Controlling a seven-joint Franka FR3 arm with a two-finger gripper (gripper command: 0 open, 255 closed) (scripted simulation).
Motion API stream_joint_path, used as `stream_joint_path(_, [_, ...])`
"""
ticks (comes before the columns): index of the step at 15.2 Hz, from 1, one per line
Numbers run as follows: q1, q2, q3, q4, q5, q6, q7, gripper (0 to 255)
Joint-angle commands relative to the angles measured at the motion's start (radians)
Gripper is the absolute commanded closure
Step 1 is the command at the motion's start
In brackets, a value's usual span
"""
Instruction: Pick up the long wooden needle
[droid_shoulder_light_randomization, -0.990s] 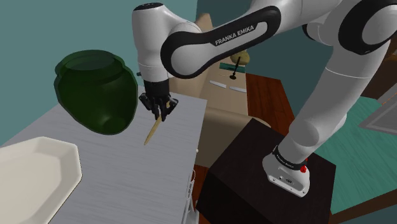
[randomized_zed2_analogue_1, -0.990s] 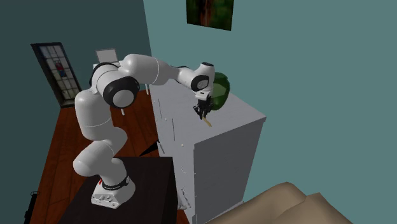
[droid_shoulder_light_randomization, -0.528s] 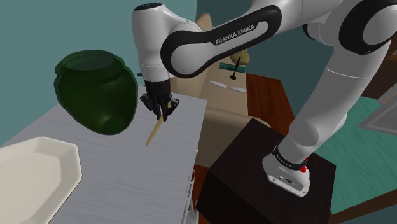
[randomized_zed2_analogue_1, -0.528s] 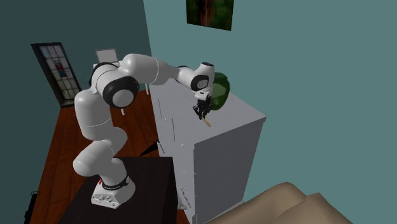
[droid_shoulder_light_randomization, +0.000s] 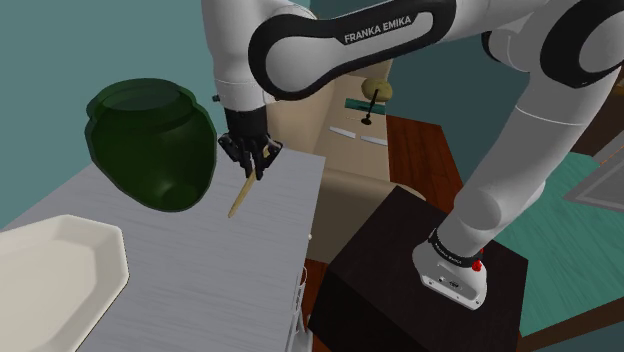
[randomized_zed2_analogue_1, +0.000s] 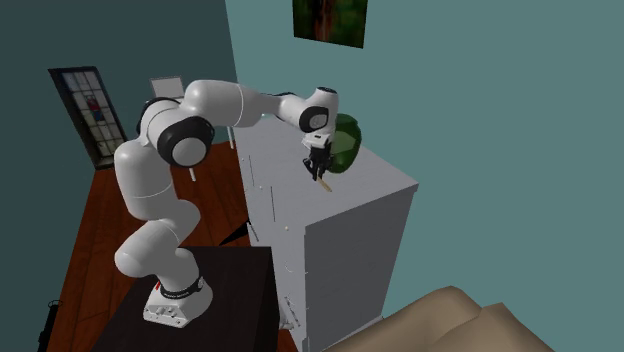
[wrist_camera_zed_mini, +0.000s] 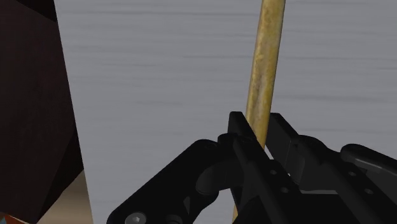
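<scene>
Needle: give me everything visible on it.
The needle is a thin, straight, yellow-brown stick, wood-like and mottled in the wrist view. The gripper is shut on its upper end, a black finger on each side. It hangs slanted, lower tip pointing at the grey cabinet top, beside the green jar. Whether the tip touches the top is unclear.

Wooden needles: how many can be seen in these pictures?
1. The needle is clasped in the gripper, over the grey top, beside the green jar. Another could be hidden behind the jar.
</scene>
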Motion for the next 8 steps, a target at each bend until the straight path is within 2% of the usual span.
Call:
stream_joint_path(1, [-0.003, -0.010, 0.002, 0.019, 0.009, -0.025, -0.006, 255])
stream_joint_path(8, [-0.006, -0.024, 0.005, 0.078, 0.022, -0.092, -0.013, 255])
